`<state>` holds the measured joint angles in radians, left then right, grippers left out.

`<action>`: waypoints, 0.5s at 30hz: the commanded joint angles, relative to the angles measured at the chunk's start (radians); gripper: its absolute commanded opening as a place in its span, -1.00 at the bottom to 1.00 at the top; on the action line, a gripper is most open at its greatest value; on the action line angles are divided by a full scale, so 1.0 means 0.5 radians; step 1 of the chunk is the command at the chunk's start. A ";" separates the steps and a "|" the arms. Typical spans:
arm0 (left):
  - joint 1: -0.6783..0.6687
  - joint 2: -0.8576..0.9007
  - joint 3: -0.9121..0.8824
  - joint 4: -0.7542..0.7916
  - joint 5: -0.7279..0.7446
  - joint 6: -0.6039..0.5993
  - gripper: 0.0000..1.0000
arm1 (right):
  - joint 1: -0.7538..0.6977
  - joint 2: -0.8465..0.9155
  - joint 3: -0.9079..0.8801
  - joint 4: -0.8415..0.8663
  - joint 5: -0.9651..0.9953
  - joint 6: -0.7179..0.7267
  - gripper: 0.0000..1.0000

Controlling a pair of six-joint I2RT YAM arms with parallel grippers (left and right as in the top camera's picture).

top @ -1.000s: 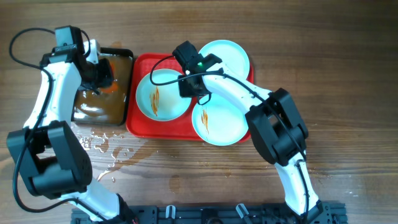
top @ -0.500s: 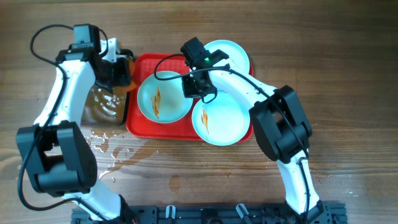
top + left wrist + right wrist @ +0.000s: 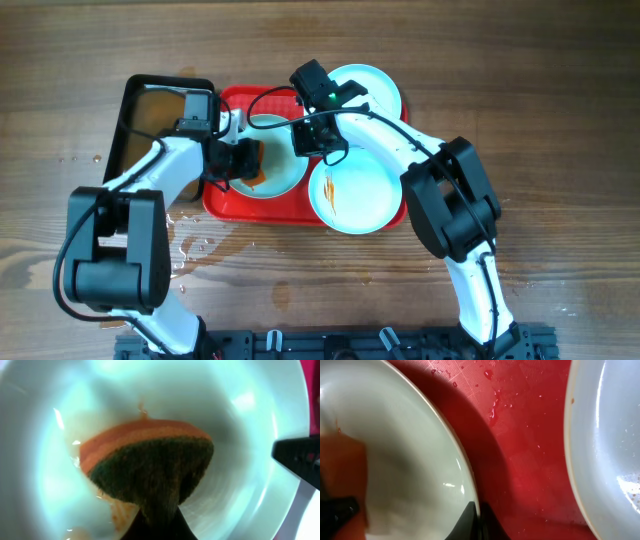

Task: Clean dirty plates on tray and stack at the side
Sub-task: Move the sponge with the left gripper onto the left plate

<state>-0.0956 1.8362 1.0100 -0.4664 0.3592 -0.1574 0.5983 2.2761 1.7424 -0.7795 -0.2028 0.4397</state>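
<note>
Three pale mint plates sit on the red tray [image 3: 216,196]. My left gripper [image 3: 243,160] is shut on an orange and green sponge [image 3: 150,462], which presses into the left plate [image 3: 285,170]; that plate fills the left wrist view [image 3: 240,405], with orange sauce smeared by the sponge. My right gripper [image 3: 312,140] is shut on that plate's right rim [image 3: 465,480], its fingers [image 3: 477,521] pinching the edge. A sauce-streaked plate [image 3: 360,195] lies at the front right. A third plate [image 3: 370,88] lies at the back right.
A black metal pan [image 3: 150,105] with brownish liquid stands left of the tray. Water drops lie on the wooden table [image 3: 170,235] in front of the pan. The tray's red surface [image 3: 525,435] is wet between the plates.
My left arm has swung from the black pan rightward onto the left plate, carrying the sponge. My right gripper has stayed on the plate's rim.
</note>
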 commanded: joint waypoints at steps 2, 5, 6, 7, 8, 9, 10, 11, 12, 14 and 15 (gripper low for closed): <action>-0.109 0.043 -0.135 -0.051 0.141 -0.181 -0.92 | -0.005 0.063 -0.007 0.009 -0.041 -0.042 -0.91; -0.132 0.043 -0.135 0.067 0.151 -0.183 -0.92 | -0.005 0.063 -0.007 0.008 -0.050 -0.041 -0.91; -0.130 0.046 -0.135 0.136 0.040 -0.227 -0.92 | -0.005 0.063 -0.007 0.008 -0.056 -0.041 -0.91; -0.130 0.050 -0.135 0.192 -0.143 -0.298 -0.92 | -0.005 0.063 -0.007 0.008 -0.060 -0.042 -0.91; -0.130 0.051 -0.135 0.225 -0.275 -0.342 -0.92 | -0.005 0.063 -0.007 0.008 -0.063 -0.042 -0.91; -0.130 0.053 -0.135 0.263 -0.451 -0.397 -0.92 | -0.005 0.063 -0.007 0.008 -0.063 -0.042 -0.92; -0.130 0.053 -0.135 0.316 -0.702 -0.459 -0.92 | -0.005 0.063 -0.007 0.008 -0.063 -0.042 -0.91; -0.130 0.053 -0.135 0.352 -0.903 -0.497 -0.92 | -0.005 0.063 -0.007 0.008 -0.063 -0.041 -0.92; -0.130 0.053 -0.135 0.381 -1.055 -0.496 -0.92 | -0.005 0.063 -0.007 0.008 -0.063 -0.041 -0.91; -0.130 0.053 -0.135 0.394 -1.214 -0.496 -0.92 | -0.005 0.063 -0.007 0.008 -0.063 -0.041 -0.91; -0.130 0.053 -0.135 0.363 -1.213 -0.496 -0.92 | -0.005 0.063 -0.007 0.010 -0.063 -0.042 -0.91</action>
<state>-0.1677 1.8248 0.9718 -0.2493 0.0086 -0.3672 0.5980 2.2768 1.7424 -0.7792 -0.2058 0.4397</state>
